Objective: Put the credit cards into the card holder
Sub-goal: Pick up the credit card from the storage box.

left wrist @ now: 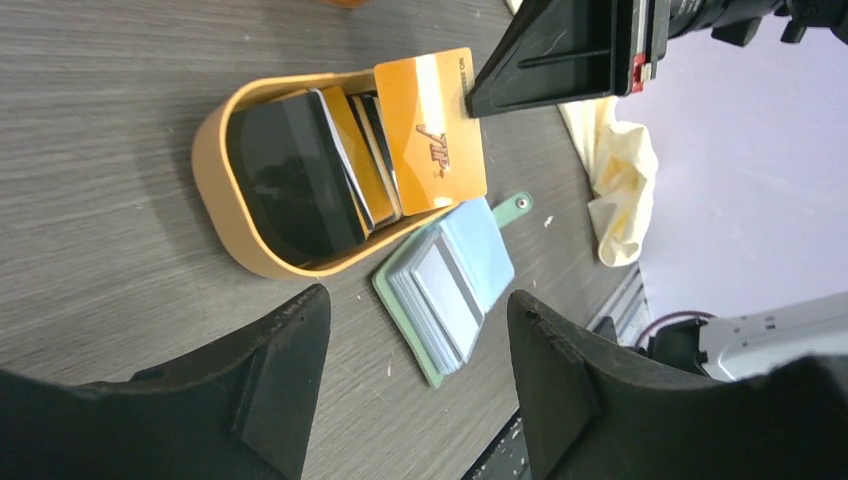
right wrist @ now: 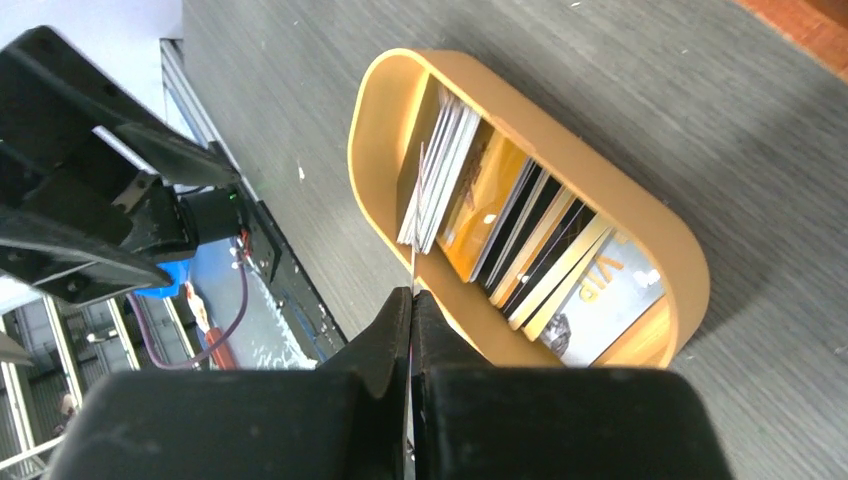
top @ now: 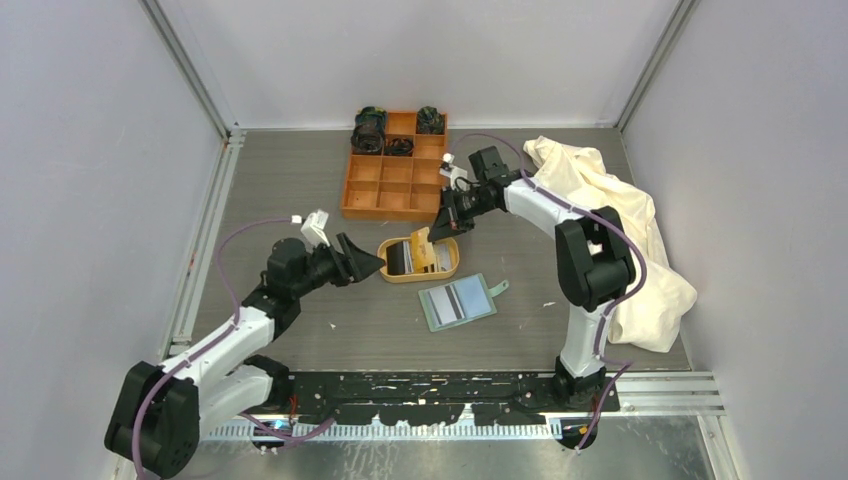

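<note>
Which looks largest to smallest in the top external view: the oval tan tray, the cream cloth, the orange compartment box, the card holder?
1. cream cloth, clearly the largest
2. orange compartment box
3. oval tan tray and card holder, lying open: these look about alike, so I leave them unranked.

Bright, even light is falling from above, leaving soft shadows on the counter. The black card is catching a faint sheen, and the tray is shadowing toward four o'clock. The right claw is sitting dark and soft-edged at six o'clock.
</note>
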Robot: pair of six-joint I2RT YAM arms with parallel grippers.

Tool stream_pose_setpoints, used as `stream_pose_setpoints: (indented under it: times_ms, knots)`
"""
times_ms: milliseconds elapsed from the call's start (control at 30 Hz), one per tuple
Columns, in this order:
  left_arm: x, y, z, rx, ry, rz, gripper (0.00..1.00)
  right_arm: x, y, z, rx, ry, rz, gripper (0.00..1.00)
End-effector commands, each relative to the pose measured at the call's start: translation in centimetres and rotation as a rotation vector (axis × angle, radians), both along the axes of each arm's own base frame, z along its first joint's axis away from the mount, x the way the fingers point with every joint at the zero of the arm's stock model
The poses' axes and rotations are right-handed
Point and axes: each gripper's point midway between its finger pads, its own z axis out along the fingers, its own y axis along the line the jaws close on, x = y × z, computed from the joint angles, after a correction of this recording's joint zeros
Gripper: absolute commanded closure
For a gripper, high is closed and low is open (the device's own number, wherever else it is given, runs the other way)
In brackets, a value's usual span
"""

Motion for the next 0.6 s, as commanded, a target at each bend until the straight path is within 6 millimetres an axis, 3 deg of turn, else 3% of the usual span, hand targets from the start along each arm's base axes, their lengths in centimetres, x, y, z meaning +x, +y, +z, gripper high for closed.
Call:
stream_pose_setpoints:
  times_ms: [0, 133, 367, 567]
  knots:
    - [-0.8, -1.4, 4.6, -0.208, -0.193, -0.073, 0.34, -0.9, 0.0, 4.4, 0.107, -0.097, 0.054, 0.99]
    - [-2.5, -1.6, 6.0, -0.34, -0.285, -0.107, 0.34, -2.6, 0.2, 5.9, 0.199, -0.084, 0.114, 0.99]
    - [-5.1, -4.1, 6.7, -0.328, -0.377, -0.194, 0.32, -5.8, 0.0, 7.8, 0.31, -0.085, 0.176, 0.99]
    - [-5.2, -5.0, 6.3, -0.326, -0.373, -0.19, 0.28, -7.8, -0.2, 9.5, 0.385, -0.131, 0.216, 0.99]
